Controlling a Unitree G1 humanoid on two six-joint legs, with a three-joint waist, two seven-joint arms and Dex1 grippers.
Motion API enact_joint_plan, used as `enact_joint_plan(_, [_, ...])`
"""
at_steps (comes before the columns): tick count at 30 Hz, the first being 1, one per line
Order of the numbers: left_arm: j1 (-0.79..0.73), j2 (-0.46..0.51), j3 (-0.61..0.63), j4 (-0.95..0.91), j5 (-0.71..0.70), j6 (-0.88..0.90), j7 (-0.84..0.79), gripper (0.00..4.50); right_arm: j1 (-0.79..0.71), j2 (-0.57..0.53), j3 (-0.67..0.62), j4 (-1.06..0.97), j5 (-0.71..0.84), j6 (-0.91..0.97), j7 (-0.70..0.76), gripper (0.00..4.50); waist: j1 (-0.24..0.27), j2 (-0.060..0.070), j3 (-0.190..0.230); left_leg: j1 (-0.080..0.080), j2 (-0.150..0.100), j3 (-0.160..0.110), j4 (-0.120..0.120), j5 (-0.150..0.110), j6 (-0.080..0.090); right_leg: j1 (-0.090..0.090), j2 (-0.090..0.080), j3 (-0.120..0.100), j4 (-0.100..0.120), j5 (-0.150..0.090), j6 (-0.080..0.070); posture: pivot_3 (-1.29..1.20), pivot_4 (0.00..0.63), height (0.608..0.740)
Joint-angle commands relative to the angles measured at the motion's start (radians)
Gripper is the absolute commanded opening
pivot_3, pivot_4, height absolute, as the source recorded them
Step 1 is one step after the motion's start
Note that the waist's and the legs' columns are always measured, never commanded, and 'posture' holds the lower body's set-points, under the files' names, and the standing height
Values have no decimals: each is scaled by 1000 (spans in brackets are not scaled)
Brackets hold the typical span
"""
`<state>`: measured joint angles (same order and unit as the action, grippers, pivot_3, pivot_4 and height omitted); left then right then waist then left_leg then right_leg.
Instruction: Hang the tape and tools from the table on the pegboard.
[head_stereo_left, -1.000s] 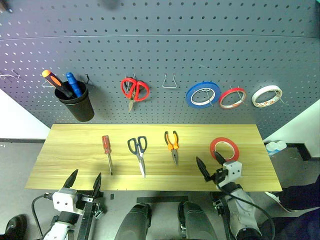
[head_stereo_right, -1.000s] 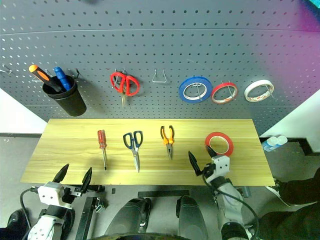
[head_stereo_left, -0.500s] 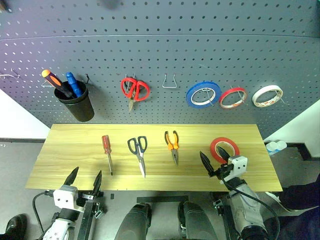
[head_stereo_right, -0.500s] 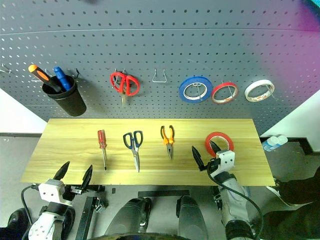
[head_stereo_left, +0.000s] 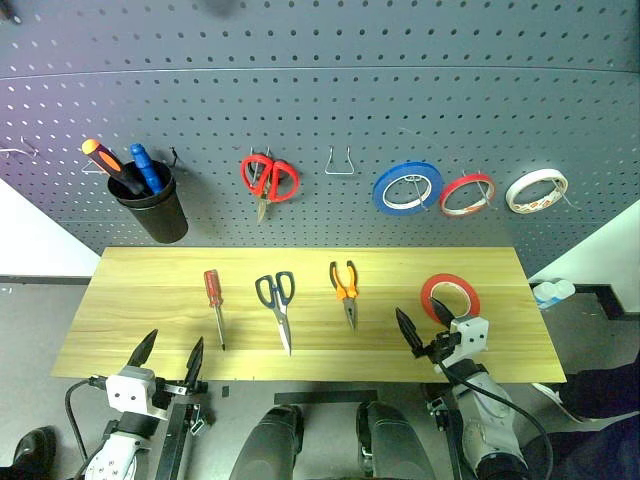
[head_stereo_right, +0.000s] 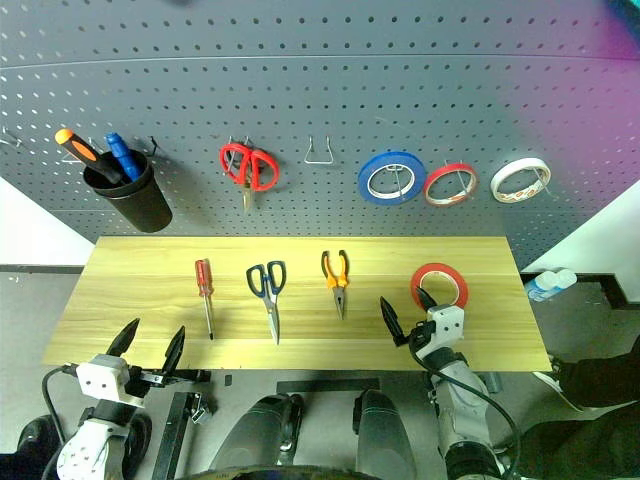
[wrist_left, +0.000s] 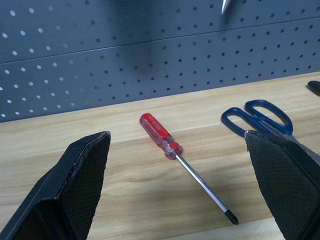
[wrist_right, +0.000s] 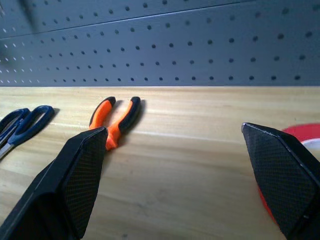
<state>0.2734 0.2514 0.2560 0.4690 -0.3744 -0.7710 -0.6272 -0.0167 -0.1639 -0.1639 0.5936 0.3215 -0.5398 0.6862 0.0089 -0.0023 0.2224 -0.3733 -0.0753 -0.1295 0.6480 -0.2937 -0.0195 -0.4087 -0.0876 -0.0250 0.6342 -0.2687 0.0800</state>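
So: table (head_stereo_left: 150, 330) carries four things in a row along its length, none on the pegboard (head_stereo_left: 320, 100) yet. Screwdriver (head_stereo_left: 214, 305) sits toward the left end, tip pointing at the front edge. Scissors (head_stereo_left: 277, 306) lie just right of it, blades to the front edge. Pliers (head_stereo_left: 345, 290) sit about mid-table, orange handles toward the back edge. Tape (head_stereo_left: 450, 296) lies flat near the right end, closer to the back edge than the front.

Left gripper (head_stereo_left: 167, 357) is at the front edge near the left end, fingertips just over the table, fingers spread wide, nothing between them; its wrist camera looks straight at the screwdriver. Right gripper (head_stereo_left: 422, 325) is over the front edge near the right end, also spread wide and empty. One finger (head_stereo_left: 442, 311) overlaps the tape's near rim from above, contact hard to judge, probably just beside it.

On the board: black cup (head_stereo_left: 155, 208) with a screwdriver and a blue marker, red scissors (head_stereo_left: 268, 178), bare hook (head_stereo_left: 340, 165), blue roll (head_stereo_left: 406, 188), thin red ring (head_stereo_left: 466, 193), white roll (head_stereo_left: 536, 190)
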Motion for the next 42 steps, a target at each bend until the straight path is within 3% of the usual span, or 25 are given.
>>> enact_joint_plan(1, [9, 31, -26, -10, -34, 19, -106, 4482, -1, -12, -18, 1, 18, -29, 25, 4500, 0, 0, 0, 0, 0, 0, 0, 0, 0, 0, 0, 0, 0, 0, 0, 22, 220, 740])
enact_joint_plan(8, [-4, 48, -61, -5, -98, 76, -310, 4482, -25, 4, 8, -56, -9, 8, -17, 4500, -1, 0, -1, 0, 0, 0, 0, 0, 0, 0, 0, 0, 0, 0, 0, 20, 192, 740])
enact_joint_plan(11, [-11, 179, -102, -517, -129, 465, -149, 4482, -13, 15, 26, -106, -21, 28, -44, 4500, 6, -3, -1, -2, 1, -1, 0, 0, -1, -1, 1, 0, 1, 0, 0, 18, 187, 740])
enact_joint_plan(13, [-4, 240, -122, -648, -144, 611, -129, 4482, -3, 17, 35, -141, -26, 45, -58, 4500, 7, 0, -1, -2, 1, -3, 0, 2, -4, -1, 1, -2, 1, 1, -1, 18, 187, 740])
enact_joint_plan(16, [-9, 269, -112, -670, -187, 699, -143, 4482, 11, 17, 46, -188, -26, 71, -71, 4500, -8, 14, -9, 1, -1, 1, 0, 2, -4, 1, 0, 3, -1, 2, -2, 18, 184, 740])
enact_joint_plan(19, [-19, 272, -98, -652, -207, 733, -186, 4482, 19, 15, 51, -237, -23, 103, -85, 4500, -25, 12, -9, 2, 1, 6, -3, 2, -2, -2, 2, 7, 0, 2, -1, 18, 184, 740])
enact_joint_plan(35, [-21, 296, -116, -738, -233, 880, -303, 4482, 4, -37, 35, -317, -10, 229, -118, 4500, -21, 12, -9, 2, 4, 11, -1, 2, -4, -3, 5, 12, 1, 3, -2, 20, 196, 740])
enact_joint_plan(42, [-96, 293, -105, -769, -255, 955, -278, 4482, -33, -119, 60, -303, -126, 343, -185, 4500, -19, 11, -9, 2, 4, 11, -1, 2, -4, -4, 5, 13, 2, 3, -2, 15, 209, 740])
